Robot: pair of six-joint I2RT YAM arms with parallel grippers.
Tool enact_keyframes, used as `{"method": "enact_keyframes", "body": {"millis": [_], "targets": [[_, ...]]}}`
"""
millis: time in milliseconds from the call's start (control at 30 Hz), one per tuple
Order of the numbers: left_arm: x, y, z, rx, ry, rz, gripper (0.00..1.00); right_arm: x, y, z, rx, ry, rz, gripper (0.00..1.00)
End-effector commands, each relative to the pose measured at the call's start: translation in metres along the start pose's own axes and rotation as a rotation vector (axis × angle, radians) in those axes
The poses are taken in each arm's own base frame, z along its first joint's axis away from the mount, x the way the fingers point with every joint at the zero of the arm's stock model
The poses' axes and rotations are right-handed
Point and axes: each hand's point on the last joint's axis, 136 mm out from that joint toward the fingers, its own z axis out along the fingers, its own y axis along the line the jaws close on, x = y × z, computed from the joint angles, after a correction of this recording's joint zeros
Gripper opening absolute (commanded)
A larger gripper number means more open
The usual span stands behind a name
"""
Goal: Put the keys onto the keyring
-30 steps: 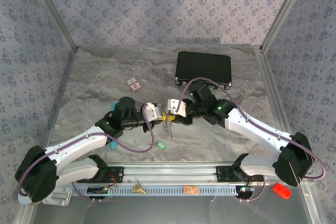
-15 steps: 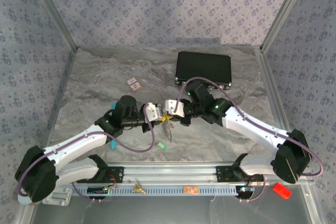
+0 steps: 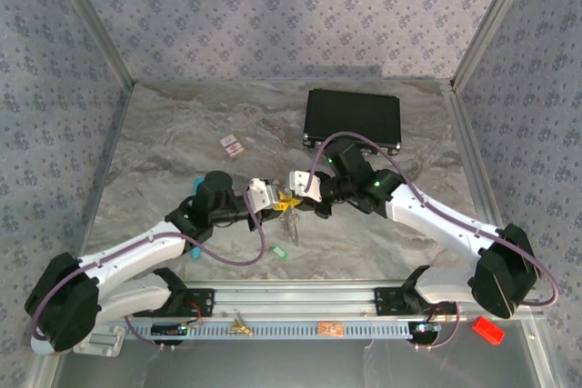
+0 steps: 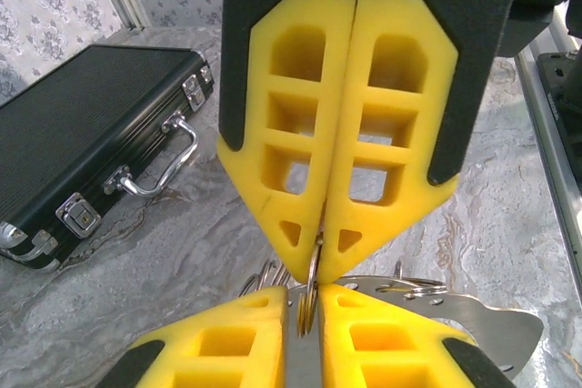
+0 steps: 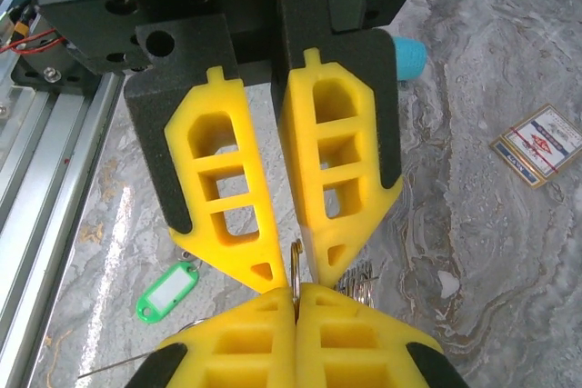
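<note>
Hardly anything has shifted since a moment ago: the two arms are nose to nose low over the grey marbled table (image 3: 164, 152), the right wrist shifted a touch. The right gripper (image 4: 320, 252) has its yellow pads pressed together on the thin silvery metal keyring (image 5: 296, 259), seen edge-on between the two tools. The left gripper (image 3: 275, 198) stands slightly parted, the rim sitting in its gap. To my eye one side steadies the ring while the other regrips. The small bright green key (image 5: 171, 290) tag lies on the table nearby, not yet threaded.
</note>
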Motion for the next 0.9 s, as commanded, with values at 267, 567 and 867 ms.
{"method": "enact_keyframes", "body": {"millis": [267,567,867], "targets": [[-0.029,0.012,-0.009,-0.072,-0.120,0.047,0.00,0.003,0.006,0.002,-0.029,-0.005,0.036,0.01],[-0.025,0.009,-0.011,-0.058,-0.073,0.067,0.00,0.008,-0.006,-0.012,0.061,0.046,-0.001,0.24],[-0.025,0.006,-0.008,-0.031,-0.055,0.069,0.00,-0.004,-0.004,-0.003,0.035,0.019,-0.025,0.24]]}}
